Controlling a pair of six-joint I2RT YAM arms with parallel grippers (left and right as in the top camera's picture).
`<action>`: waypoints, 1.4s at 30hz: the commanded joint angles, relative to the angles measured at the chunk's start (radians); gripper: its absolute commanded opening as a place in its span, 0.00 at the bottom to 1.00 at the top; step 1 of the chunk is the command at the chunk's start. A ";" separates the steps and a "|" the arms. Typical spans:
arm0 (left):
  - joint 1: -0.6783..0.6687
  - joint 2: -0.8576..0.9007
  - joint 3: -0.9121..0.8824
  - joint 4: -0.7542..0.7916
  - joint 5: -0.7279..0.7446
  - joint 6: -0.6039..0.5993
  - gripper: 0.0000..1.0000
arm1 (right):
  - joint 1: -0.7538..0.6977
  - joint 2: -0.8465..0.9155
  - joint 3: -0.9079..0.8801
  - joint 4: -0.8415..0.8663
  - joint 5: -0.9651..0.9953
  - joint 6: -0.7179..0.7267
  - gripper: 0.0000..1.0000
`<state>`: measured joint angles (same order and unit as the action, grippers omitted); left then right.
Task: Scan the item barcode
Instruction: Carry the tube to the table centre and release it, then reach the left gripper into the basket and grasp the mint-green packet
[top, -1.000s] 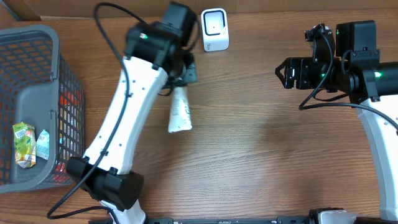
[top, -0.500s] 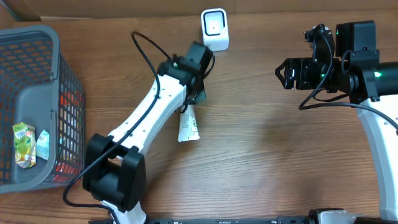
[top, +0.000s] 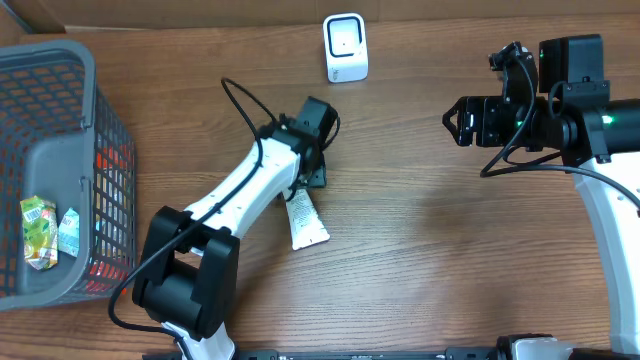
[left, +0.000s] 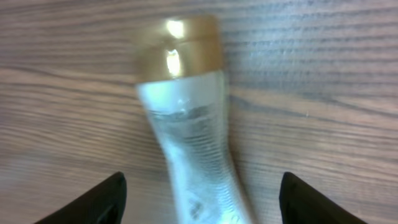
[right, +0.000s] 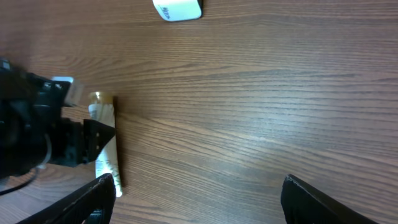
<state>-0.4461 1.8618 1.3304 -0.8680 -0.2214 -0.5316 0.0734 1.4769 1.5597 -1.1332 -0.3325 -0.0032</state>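
I see left gripper (left: 200, 204) apart, straddling tube (left: 186, 118) flat on desk (top: 420, 240); right gripper (top: 453, 119) apart too, well away.

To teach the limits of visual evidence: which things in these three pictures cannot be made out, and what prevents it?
Tube print, barcode included: left wrist view, blurred; its lower end runs off the bottom edge.
Tube's cap: overhead, hidden under the left arm.
Scanner: right wrist view, cut by the top edge.
Packets in the basket: overhead, too small to read.

White, gold-capped tube (top: 306, 222) lies flat, well apart from the scanner (top: 345, 47).
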 joint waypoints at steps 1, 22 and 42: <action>0.070 -0.039 0.330 -0.204 -0.025 0.068 0.71 | 0.004 -0.001 0.024 0.003 0.002 -0.002 0.86; 1.323 -0.129 0.879 -0.764 0.113 0.002 0.85 | 0.004 -0.001 0.024 -0.021 0.003 -0.002 0.86; 1.307 -0.128 -0.016 -0.066 0.204 0.075 0.83 | 0.004 -0.001 0.024 -0.039 0.003 -0.002 0.86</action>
<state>0.8650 1.7473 1.3945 -0.9962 -0.0254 -0.4679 0.0734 1.4780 1.5612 -1.1717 -0.3325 -0.0032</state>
